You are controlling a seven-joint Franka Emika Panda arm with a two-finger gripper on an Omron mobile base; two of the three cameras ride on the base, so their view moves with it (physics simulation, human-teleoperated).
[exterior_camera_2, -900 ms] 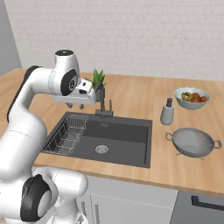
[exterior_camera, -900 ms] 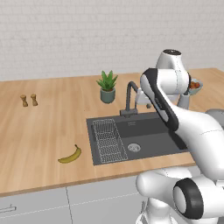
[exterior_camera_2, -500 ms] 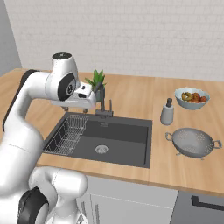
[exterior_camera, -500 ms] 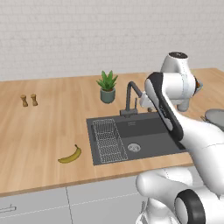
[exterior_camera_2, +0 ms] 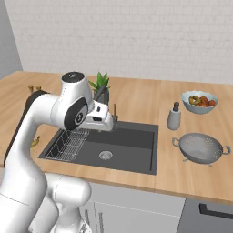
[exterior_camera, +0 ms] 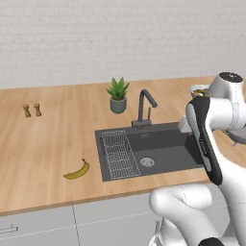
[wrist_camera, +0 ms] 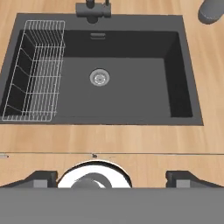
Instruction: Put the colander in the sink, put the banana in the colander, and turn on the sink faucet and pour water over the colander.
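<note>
The wooden bench (exterior_camera_2: 136, 98) carries everything. Set into it is the dark sink (exterior_camera_2: 123, 145), with a wire rack (exterior_camera: 120, 153) in its left part and a round drain (wrist_camera: 99, 78) in the middle. The sink faucet (exterior_camera: 143, 108) stands at the far edge, a potted plant (exterior_camera: 117, 95) just left of it. The colander (exterior_camera_2: 200, 148) sits on the bench right of the sink, near a soap bottle (exterior_camera_2: 174, 117) and a fruit bowl (exterior_camera_2: 199, 101) farther back. The banana (exterior_camera: 78, 170) lies on the bench left of the sink. The hand (wrist_camera: 113, 177) hangs above the sink's near edge, fingertips (wrist_camera: 41, 177) spread wide apart, empty.
</note>
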